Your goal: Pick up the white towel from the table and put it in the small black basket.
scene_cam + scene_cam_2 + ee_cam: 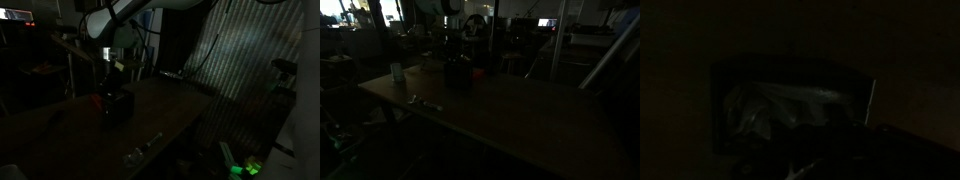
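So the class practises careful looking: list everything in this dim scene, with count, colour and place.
table: one, dark brown, bearing the rest
basket: one, black, on the table
towel: one, white, inside the basket
red thing: one, beside the basket, too dim to name
cup: one, pale, near the table's edge
small bits: count unclear, pale, near the table's edge
arm: one, white, over the basket; jaws shut

The pincer [108, 62] over the basket [116, 104] is a dim blur, its tips lost in the dark. The arm [125, 15] runs off the top edge. Small bits [140, 151] near the bench [60, 128] edge are too murky to name. In the wrist view, shadow swallows most of the towel [790, 108] and the basket's lower rim.
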Action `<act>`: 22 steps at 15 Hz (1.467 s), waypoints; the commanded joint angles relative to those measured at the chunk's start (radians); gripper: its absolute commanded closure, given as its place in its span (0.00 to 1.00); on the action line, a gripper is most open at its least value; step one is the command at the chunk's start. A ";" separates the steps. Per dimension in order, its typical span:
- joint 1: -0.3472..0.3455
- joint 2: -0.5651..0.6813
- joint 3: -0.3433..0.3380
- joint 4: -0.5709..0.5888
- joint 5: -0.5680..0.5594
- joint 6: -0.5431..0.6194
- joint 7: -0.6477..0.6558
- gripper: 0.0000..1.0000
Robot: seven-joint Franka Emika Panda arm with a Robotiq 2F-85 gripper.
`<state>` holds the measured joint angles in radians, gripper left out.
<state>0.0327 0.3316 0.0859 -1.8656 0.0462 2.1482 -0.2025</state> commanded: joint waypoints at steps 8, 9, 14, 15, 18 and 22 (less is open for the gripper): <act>-0.013 0.065 -0.003 0.046 -0.001 0.038 -0.032 1.00; -0.016 0.074 -0.003 0.052 0.001 0.036 -0.037 1.00; -0.026 0.115 -0.008 0.092 -0.010 0.016 -0.056 1.00; -0.028 0.124 -0.007 0.098 -0.008 0.015 -0.060 1.00; -0.040 0.142 0.003 0.104 0.017 0.017 -0.076 1.00; -0.042 0.169 0.009 0.105 0.027 0.018 -0.088 1.00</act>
<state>0.0018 0.4661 0.0818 -1.7885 0.0560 2.1794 -0.2602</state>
